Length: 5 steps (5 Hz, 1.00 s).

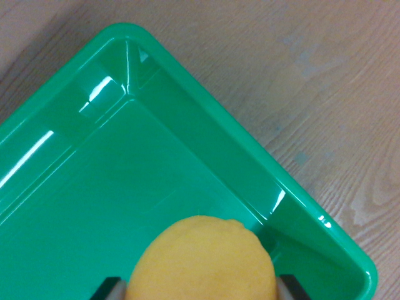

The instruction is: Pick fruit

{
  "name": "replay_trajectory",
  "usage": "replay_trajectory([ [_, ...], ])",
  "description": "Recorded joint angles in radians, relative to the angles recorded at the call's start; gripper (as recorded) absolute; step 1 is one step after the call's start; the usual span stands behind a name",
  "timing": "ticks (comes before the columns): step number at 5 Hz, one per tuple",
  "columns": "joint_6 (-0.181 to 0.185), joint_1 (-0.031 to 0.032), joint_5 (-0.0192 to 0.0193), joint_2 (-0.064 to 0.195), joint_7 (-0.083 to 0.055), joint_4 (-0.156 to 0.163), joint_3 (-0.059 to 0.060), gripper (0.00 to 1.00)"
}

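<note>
Beyond and around your gripper (201, 290) lies the wooden table (325, 75), then the green tray (206, 106), and between the jaws, pinched at its widest part, sits the yellow fruit (203, 262), likely firm, light and slightly slick, its underside and the fingertips cut off.

No readable text or labels anywhere (view apparently partial).

Yellow fruit (203, 259) cut off by the bottom edge, its underside hidden, gripper (201, 289) showing only two dark fingertips (107, 289) at the fruit's sides, green bin (206, 94) running off the left and bottom edges, fruit covering part of its floor
</note>
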<state>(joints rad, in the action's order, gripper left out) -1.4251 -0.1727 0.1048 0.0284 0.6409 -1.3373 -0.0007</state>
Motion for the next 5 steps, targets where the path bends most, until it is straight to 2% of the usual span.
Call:
replay_trajectory([
  [1, -0.037, 0.0004, -0.0020, -0.014, -0.004, -0.023, 0.000, 1.00],
  [2, -0.037, 0.0004, -0.0020, -0.014, -0.004, -0.023, 0.000, 1.00],
  [3, -0.067, 0.0006, -0.0037, -0.025, -0.007, -0.042, 0.001, 1.00],
  [4, -0.067, 0.0006, -0.0037, -0.025, -0.007, -0.042, 0.001, 1.00],
  [5, -0.094, 0.0009, -0.0052, -0.035, -0.010, -0.059, 0.001, 1.00],
])
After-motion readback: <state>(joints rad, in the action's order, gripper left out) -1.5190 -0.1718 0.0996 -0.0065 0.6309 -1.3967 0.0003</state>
